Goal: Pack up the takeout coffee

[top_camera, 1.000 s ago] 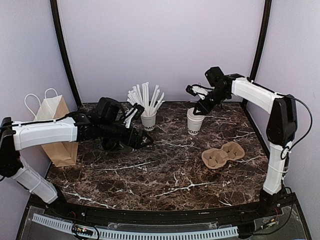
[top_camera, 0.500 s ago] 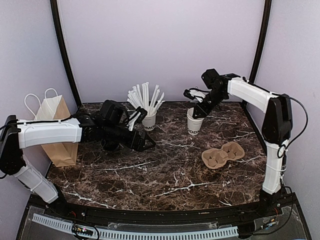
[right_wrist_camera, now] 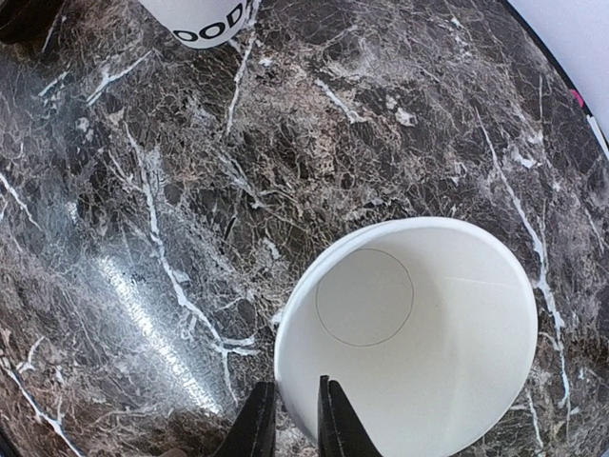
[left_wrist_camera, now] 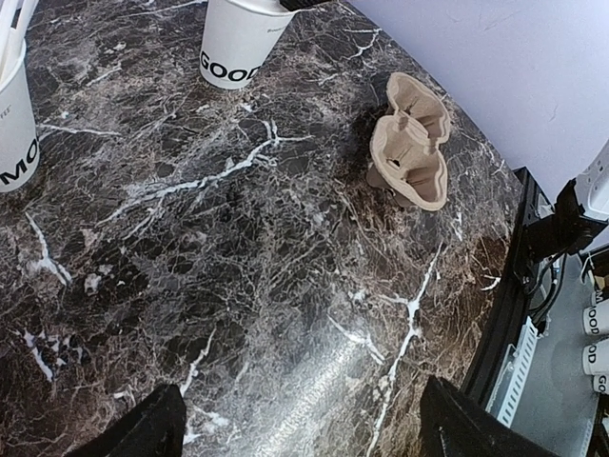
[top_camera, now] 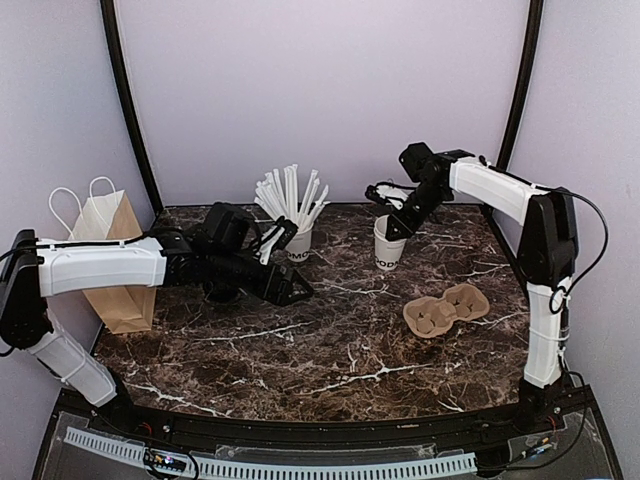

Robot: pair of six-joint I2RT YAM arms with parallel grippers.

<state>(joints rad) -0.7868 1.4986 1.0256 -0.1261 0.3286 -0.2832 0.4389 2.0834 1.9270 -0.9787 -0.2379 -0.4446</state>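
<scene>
Far right-centre on table, lidless cup stands upright; R gripper is closing on its rim, one finger inside. L gripper hangs wide apart, empty, near straw cup.

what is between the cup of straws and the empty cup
Nothing but bare marble table; the top view shows the cup of straws and the empty cup standing apart.

Two-arm rig: white shells, black joints.
The left arm and right arm have white moulded link covers between black joint housings. A thin black cable loops beside the right arm's upright link. The left gripper and right gripper carry plain black fingers; screws and markings cannot be made out.
</scene>
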